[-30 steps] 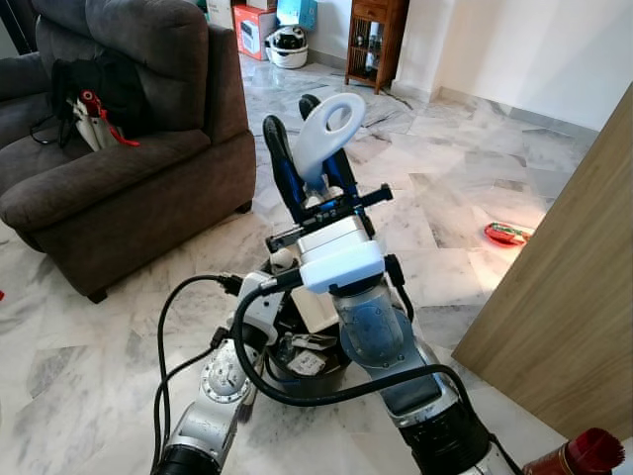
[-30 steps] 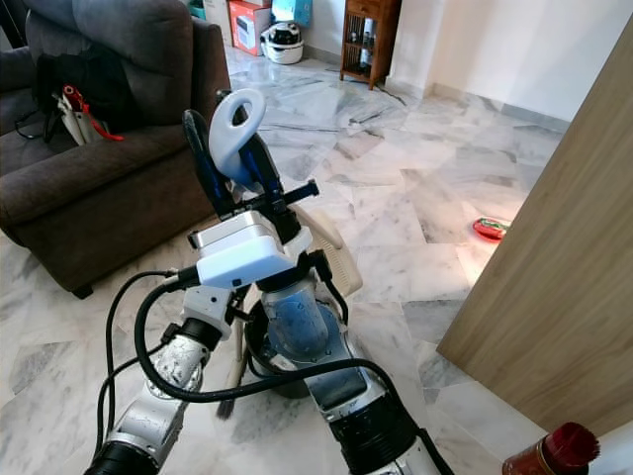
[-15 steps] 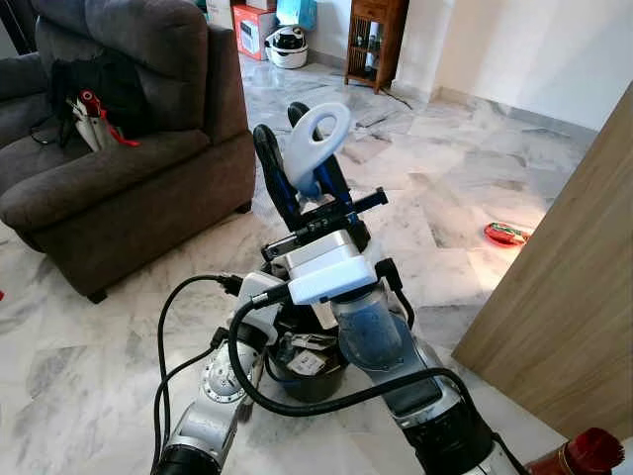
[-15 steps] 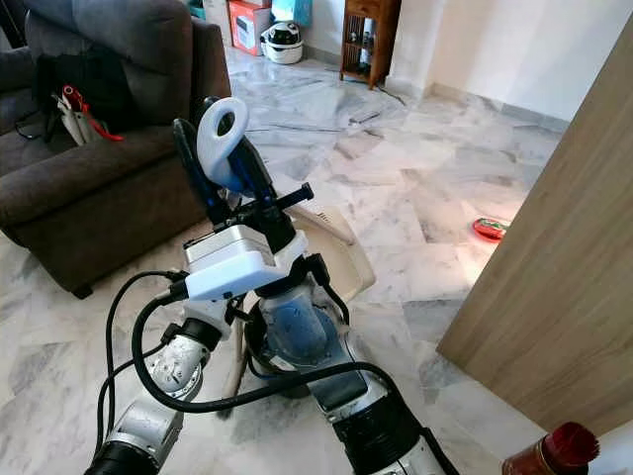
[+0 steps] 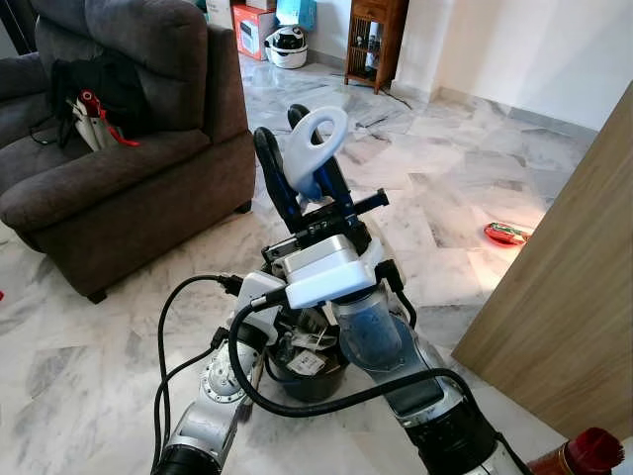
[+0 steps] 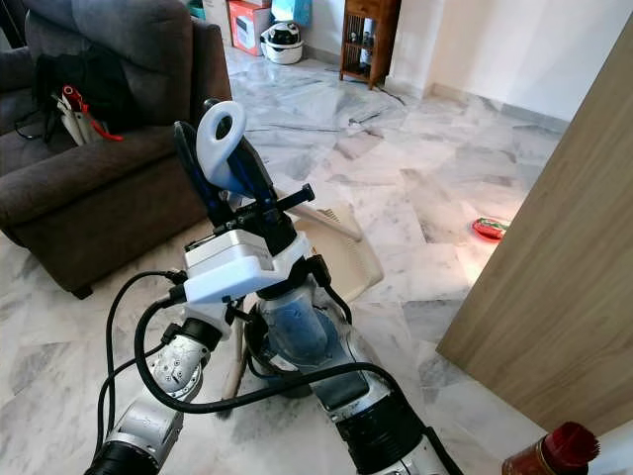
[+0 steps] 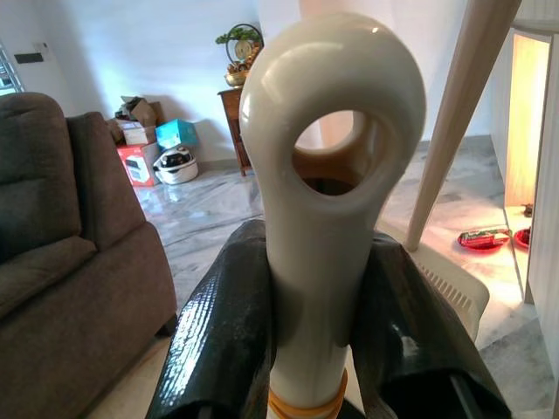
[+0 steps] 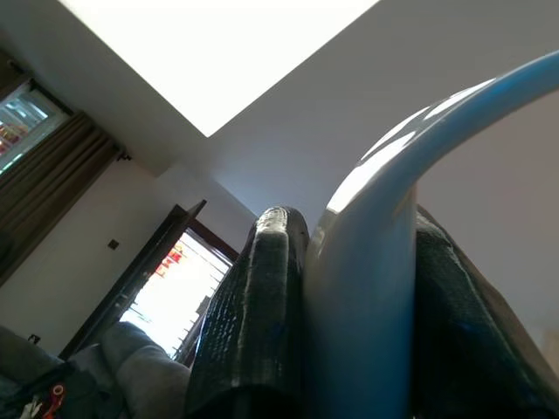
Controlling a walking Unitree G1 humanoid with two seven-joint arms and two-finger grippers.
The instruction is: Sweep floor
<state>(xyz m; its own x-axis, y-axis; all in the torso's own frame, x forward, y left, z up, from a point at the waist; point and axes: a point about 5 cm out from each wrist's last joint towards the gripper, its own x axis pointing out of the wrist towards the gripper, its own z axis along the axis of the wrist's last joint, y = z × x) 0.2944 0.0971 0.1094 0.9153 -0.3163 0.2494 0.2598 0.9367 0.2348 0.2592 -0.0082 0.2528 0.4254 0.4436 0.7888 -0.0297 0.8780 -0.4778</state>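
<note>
The dustpan handle, pale with a looped end, stands upright in front of the robot, raised above the marble floor. The right gripper is clenched on it, 1 black finger on each side, just below the loop. In the right wrist view the same handle runs between the 2 fingers, both pressed against it.

The dustpan, beige with a ribbed face, lies low on the floor just beyond the right arm, its near part hidden behind the arm.

The left gripper is clenched on the brush handle, cream with a round hole through its rounded top; both fingers touch its shaft. An orange band wraps the shaft low between the fingers. A beige pole crosses at a slant behind that handle, and the dustpan shows beyond it. In the eye views the left arm reaches forward about level, and below the arms stands a dark bin holding scraps of litter; beside it a thin stick with dark bristles rests on the floor.

Surroundings: a grey sofa on the robot's left carrying a black bag; a wooden panel on the right; a red dish on the floor near the panel; a wooden cabinet and boxes at the far wall.
</note>
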